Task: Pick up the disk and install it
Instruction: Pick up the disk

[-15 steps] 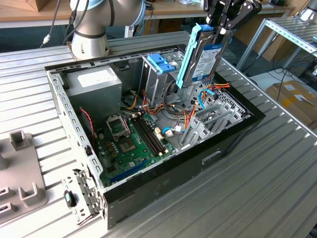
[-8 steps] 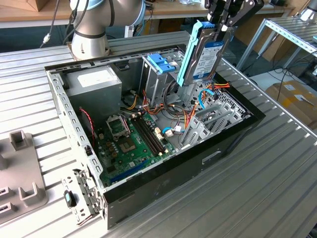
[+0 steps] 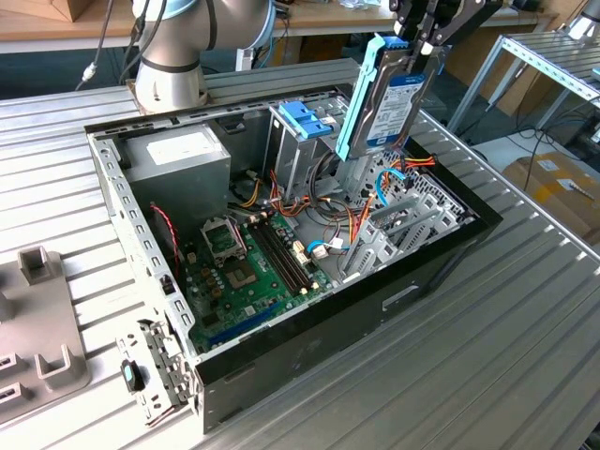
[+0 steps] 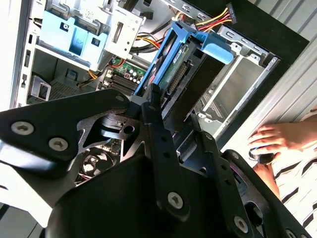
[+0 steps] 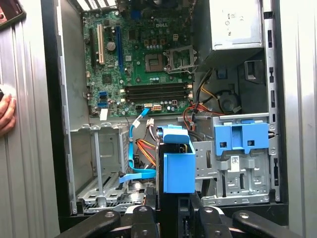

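Your gripper (image 3: 420,42) pinches the top of the disk (image 3: 389,98), which hangs almost upright above the computer case (image 3: 375,300) at the exterior view's upper right; it looks stiff, heavy and easy to break, so hold its blue edges.

The end effector (image 4: 171,106) grips the disk (image 4: 168,62) over the open case (image 4: 270,37); a hand (image 4: 275,139) rests just outside.
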You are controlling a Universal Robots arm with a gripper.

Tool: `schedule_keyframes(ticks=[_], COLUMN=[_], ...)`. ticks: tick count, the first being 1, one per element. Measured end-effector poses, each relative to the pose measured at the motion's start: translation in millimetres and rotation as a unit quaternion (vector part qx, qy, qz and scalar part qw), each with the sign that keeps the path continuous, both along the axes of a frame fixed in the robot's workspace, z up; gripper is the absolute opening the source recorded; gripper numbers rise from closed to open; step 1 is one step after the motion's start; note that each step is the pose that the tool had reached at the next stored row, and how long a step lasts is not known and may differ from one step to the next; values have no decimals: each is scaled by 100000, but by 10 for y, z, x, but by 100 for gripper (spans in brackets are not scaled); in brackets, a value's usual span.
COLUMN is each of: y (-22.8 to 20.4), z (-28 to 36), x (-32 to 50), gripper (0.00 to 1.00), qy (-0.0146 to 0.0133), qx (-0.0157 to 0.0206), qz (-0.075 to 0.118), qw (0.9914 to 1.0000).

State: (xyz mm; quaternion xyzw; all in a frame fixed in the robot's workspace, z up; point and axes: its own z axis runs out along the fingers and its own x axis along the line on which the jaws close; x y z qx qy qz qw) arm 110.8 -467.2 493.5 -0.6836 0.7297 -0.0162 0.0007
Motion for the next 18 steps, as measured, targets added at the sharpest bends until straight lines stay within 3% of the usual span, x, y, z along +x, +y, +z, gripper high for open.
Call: schedule_keyframes(ticks=[5, 18], y=[0, -1], z=[36, 46], x=[0, 0], gripper=[35, 35], qy=[-1, 0], qx=[1, 1], qz=[0, -1], qw=[100000, 100000])
